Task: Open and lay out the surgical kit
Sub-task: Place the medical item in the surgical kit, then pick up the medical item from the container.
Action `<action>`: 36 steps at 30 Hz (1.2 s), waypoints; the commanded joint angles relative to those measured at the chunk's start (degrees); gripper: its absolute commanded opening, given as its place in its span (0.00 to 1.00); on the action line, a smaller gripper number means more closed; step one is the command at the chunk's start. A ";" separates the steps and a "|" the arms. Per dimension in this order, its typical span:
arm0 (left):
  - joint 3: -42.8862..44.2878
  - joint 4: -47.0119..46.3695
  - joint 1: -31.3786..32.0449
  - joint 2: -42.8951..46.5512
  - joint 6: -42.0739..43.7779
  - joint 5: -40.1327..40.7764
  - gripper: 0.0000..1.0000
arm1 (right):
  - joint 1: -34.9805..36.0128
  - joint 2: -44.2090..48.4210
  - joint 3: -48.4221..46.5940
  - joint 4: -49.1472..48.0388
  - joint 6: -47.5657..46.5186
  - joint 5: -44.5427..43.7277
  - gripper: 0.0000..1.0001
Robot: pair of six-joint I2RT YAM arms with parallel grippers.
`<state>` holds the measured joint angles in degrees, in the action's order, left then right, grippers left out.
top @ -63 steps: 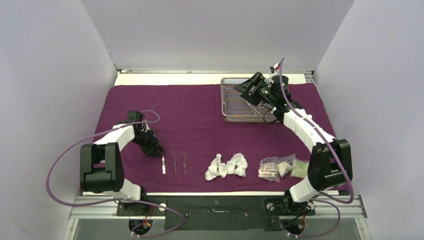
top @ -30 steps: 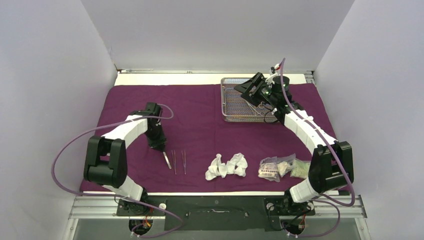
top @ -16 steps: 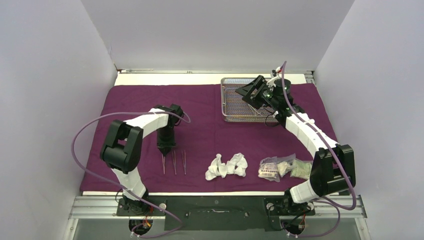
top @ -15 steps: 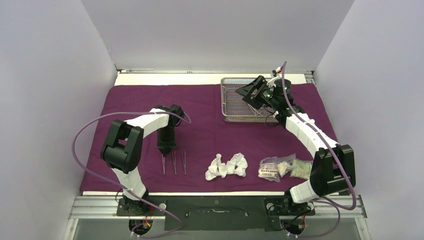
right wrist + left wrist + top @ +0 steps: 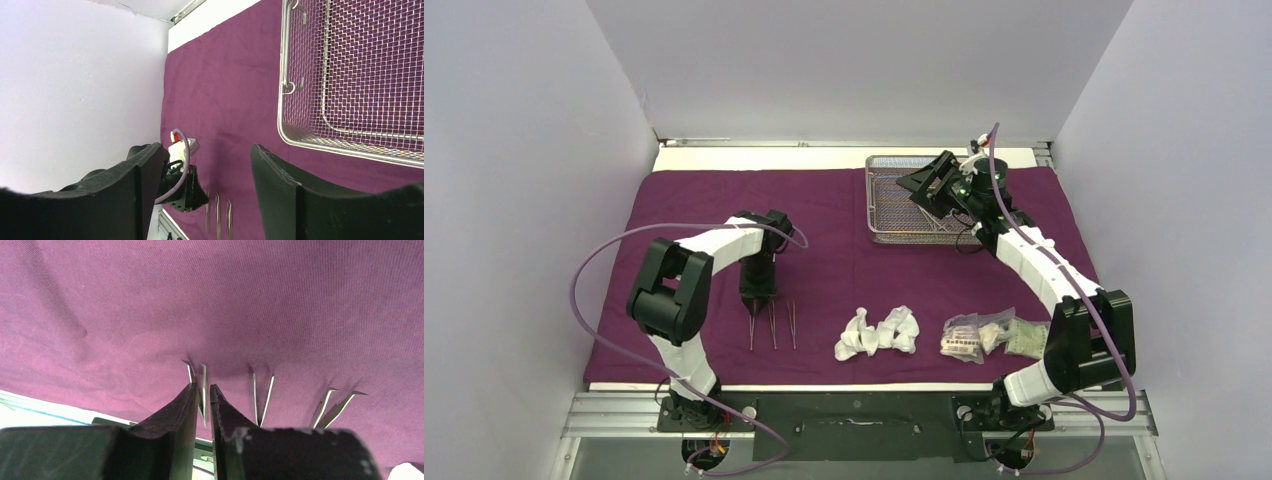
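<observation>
Hovering low over the purple cloth wrap, my left gripper points straight down at the far end of the leftmost tweezers. In the left wrist view my left gripper has its fingers nearly pressed together with a thin slit between them. The leftmost tweezers run into that slit, tips resting on the cloth. I cannot tell if I am pinching them or just straddling them.

The middle tweezers and right tweezers lie just beside, to the right, all three roughly parallel on the cloth and apart from each other.

My right gripper is at the far right, over the left part of the wire-mesh tray. Its fingers are spread wide with nothing between them; in the right wrist view my right gripper frames cloth, my left gripper and the tweezers, with the tray up to the right.

The cloth is open and flat across the table. The tray sits on its far right part. White gauze wads lie near the front edge, centre. Clear plastic packets lie just right of the gauze, near my right arm's base.
</observation>
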<state>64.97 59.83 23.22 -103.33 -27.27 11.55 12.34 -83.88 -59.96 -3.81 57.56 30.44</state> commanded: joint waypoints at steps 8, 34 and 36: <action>3.68 2.75 0.31 1.44 0.21 -0.47 0.23 | -0.39 2.96 -2.29 2.64 -2.92 -2.29 0.62; 12.58 -18.41 -4.88 26.55 0.65 -4.60 0.96 | -1.61 -25.94 -29.92 30.53 -59.90 -27.12 0.64; 11.64 -19.91 -5.59 26.96 0.15 -6.53 0.96 | -1.77 -29.50 -33.15 32.74 -61.59 -25.11 0.59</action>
<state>78.13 46.33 19.22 -78.35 -26.00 7.86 11.22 -109.60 -86.43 25.58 4.19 4.08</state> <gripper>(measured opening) 0.963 0.625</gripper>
